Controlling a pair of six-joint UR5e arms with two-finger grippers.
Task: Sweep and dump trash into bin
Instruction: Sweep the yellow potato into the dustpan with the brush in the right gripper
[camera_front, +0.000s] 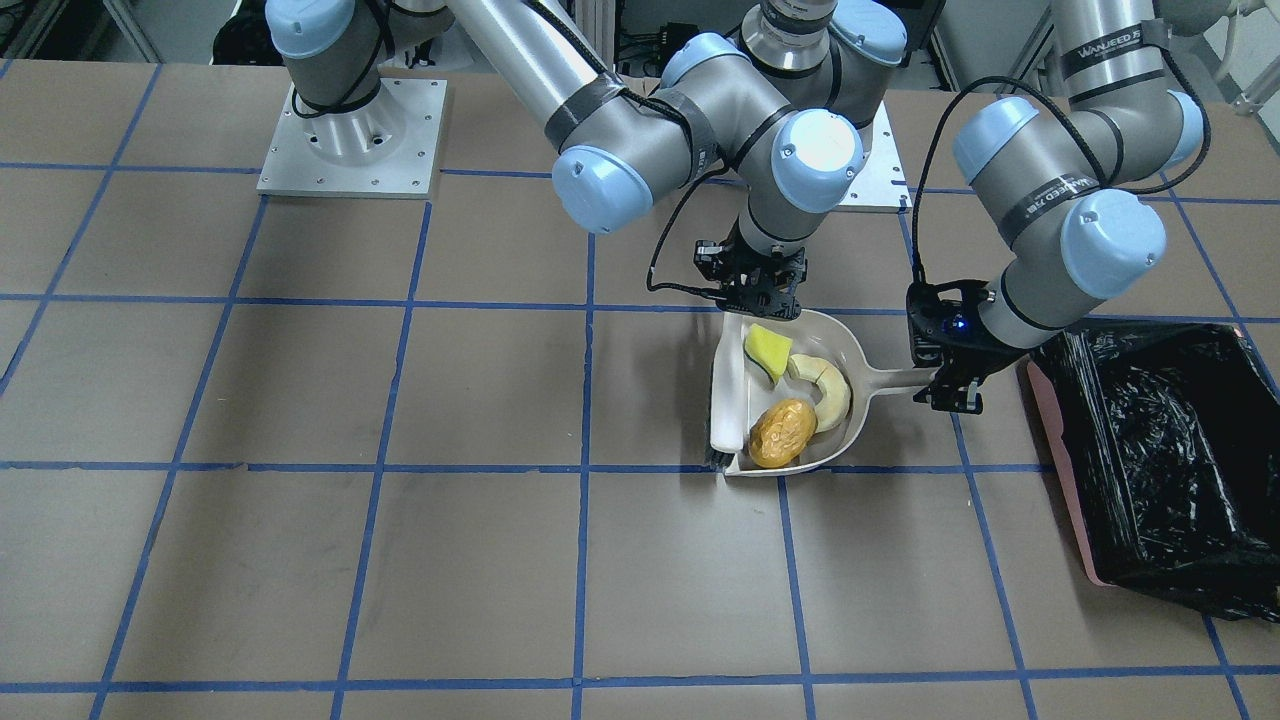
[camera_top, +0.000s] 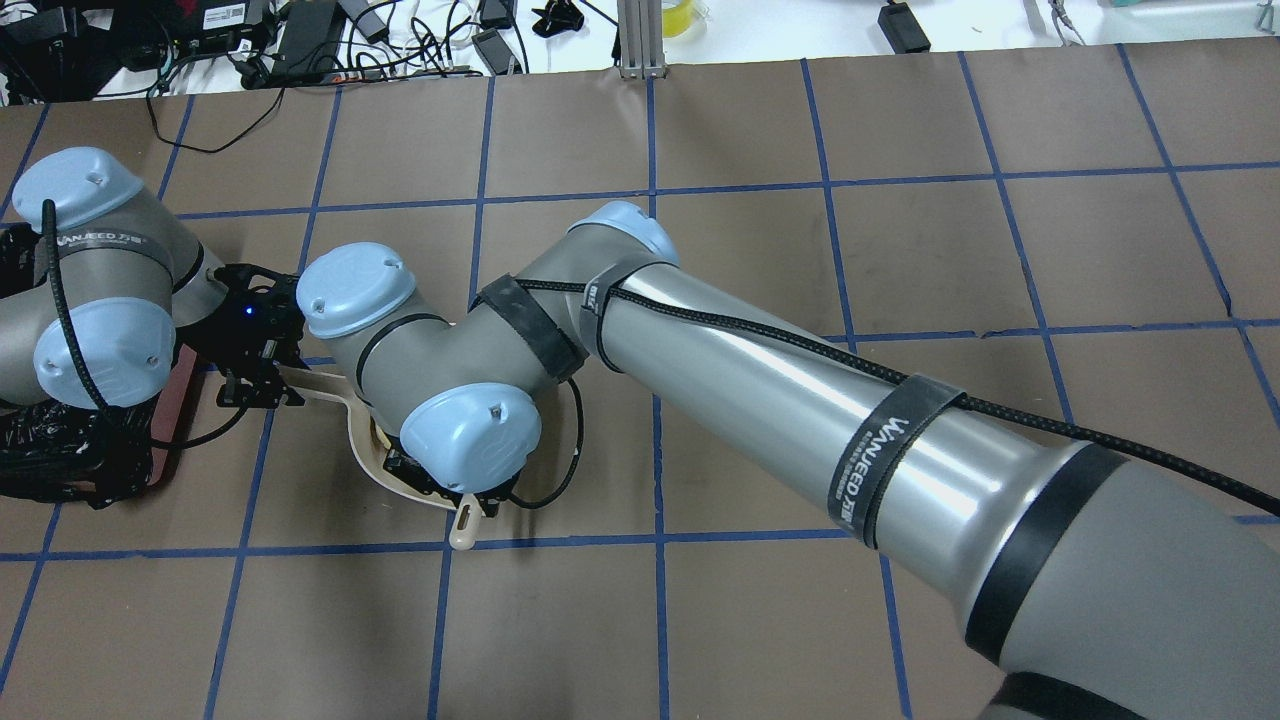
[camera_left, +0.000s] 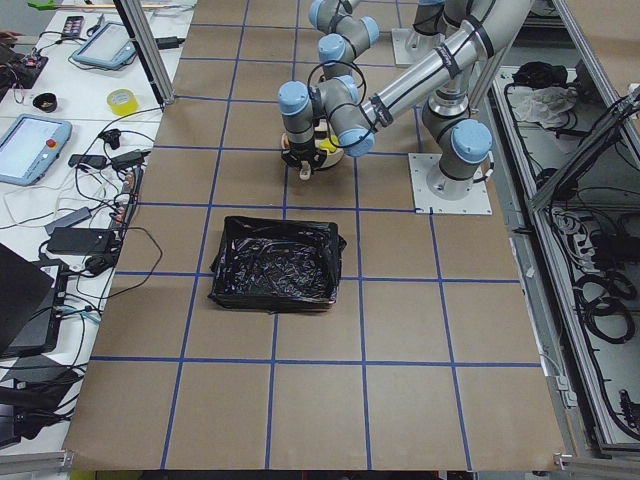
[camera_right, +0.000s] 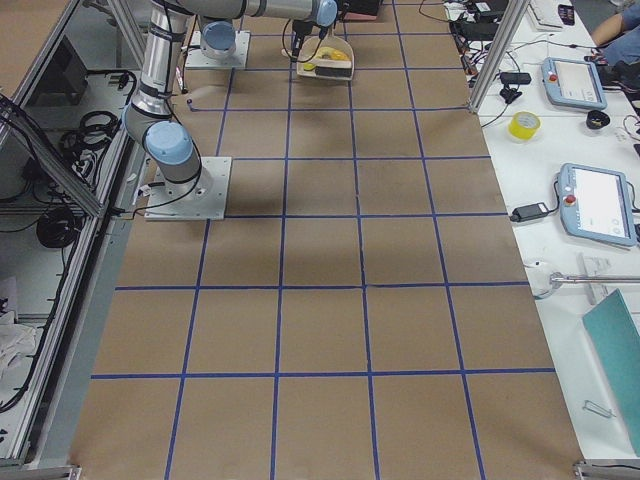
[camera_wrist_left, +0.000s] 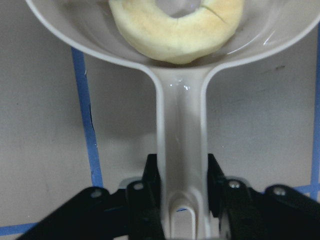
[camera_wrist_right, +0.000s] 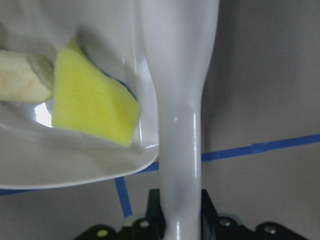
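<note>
Trash: all three pieces are sitting inside the dustpan (camera_front: 820, 335), centre right of the front-facing view. The orange-yellow lump (camera_front: 782, 433) is lying at the lower end by the open mouth, the cream crescent (camera_front: 828, 385) is resting against the back wall, and the yellow-green wedge (camera_front: 767, 351) is sitting toward the top.
Dustpan: it is lying on the bench (camera_front: 400, 400), mouth facing the left of that view and handle (camera_wrist_left: 180, 150) pointing right.
Brush: the brush (camera_front: 727, 400) is standing across the pan's mouth like a gate.
Left jaws: they are clamping the dustpan handle from both sides, fingers (camera_wrist_left: 150, 192) pressing against it with no gap showing.
Right jaws: they are gripping the brush's handle (camera_wrist_right: 180, 125) tightly, at the pan's upper end.
Bin: the bin (camera_front: 1120, 450) is waiting at the right edge, near the handle end but apart from the pan.
Step in hand: sweeping looks finished, so I am judging the lift and carry to be next.
Doing it well: the pan should be tipping slightly back toward its handle while rising, with the brush guarding the mouth until the pan is over the black liner.
Risk: the round lump is looking likeliest to roll out over the lip.
</note>
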